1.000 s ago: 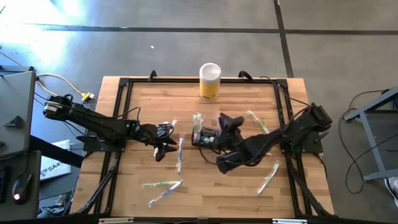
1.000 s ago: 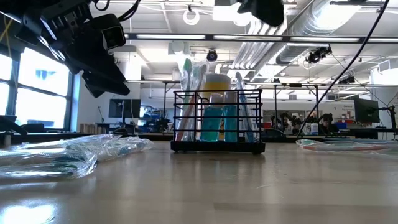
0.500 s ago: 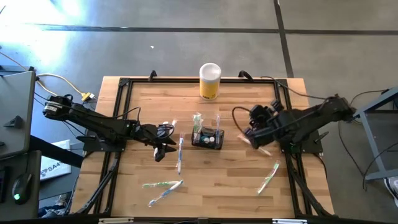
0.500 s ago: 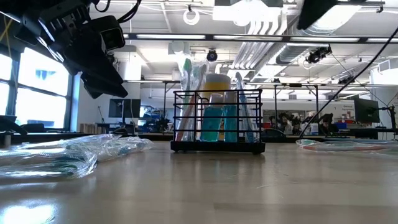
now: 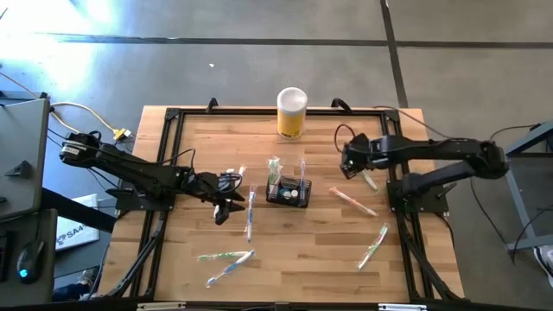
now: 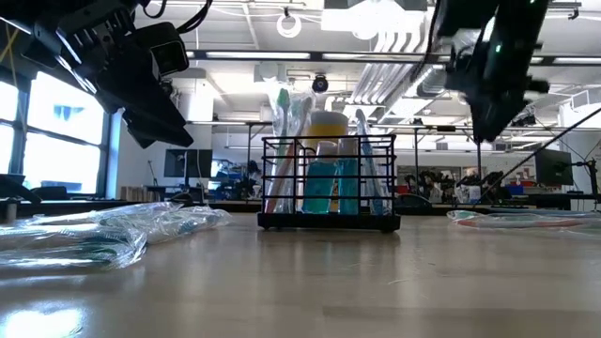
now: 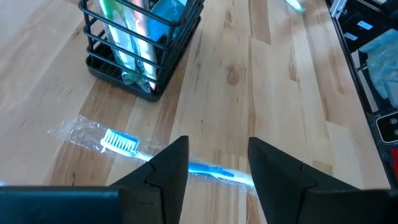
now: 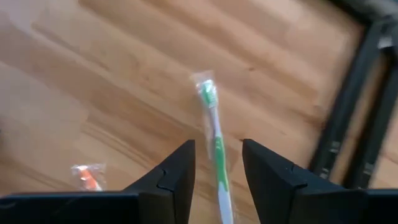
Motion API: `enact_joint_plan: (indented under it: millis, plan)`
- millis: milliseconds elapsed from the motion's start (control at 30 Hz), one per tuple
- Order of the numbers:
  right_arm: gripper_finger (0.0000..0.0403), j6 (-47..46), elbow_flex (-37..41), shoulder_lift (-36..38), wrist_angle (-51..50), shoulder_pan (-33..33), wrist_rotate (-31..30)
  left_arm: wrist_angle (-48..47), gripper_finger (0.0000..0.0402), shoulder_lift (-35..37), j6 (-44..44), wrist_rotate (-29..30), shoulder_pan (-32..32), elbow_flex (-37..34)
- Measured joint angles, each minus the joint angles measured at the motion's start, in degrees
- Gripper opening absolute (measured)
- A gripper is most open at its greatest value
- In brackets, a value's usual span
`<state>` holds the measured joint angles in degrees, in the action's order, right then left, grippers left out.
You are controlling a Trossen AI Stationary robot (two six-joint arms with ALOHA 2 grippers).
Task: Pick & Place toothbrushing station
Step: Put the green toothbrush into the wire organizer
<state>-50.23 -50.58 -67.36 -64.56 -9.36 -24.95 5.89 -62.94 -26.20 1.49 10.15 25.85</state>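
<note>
Currently: toothbrushing station (image 5: 288,192) sitting mid-table, ungripped — right gripper (image 5: 348,160) hovering open over green toothbrush (image 8: 216,146); left gripper (image 5: 227,207) hanging open over blue toothbrush (image 7: 124,143).

Robotics lab, exposed ceiling ducts (image 6: 413,52), distant workstations (image 6: 549,169)

Bright overhead daylight, floor glare top-left — right wrist view motion-blurred

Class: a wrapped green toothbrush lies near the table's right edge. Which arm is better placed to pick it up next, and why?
Probably the right: the right gripper hangs open directly above the green toothbrush. The left gripper is across the table over a blue toothbrush.
</note>
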Motion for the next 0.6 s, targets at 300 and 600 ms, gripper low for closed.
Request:
enact_joint_plan:
  millis: [300,600]
  plan:
    - [0.0126,15.98,9.31,-5.75,17.96,-14.71,10.50,-0.02,0.0161,0.00,0.00,-0.06,0.00,0.00]
    - [0.0126,21.15,11.78,-14.02,22.91,-16.97,13.77,-0.04,0.0161,0.00,0.00,-0.05,0.00,0.00]
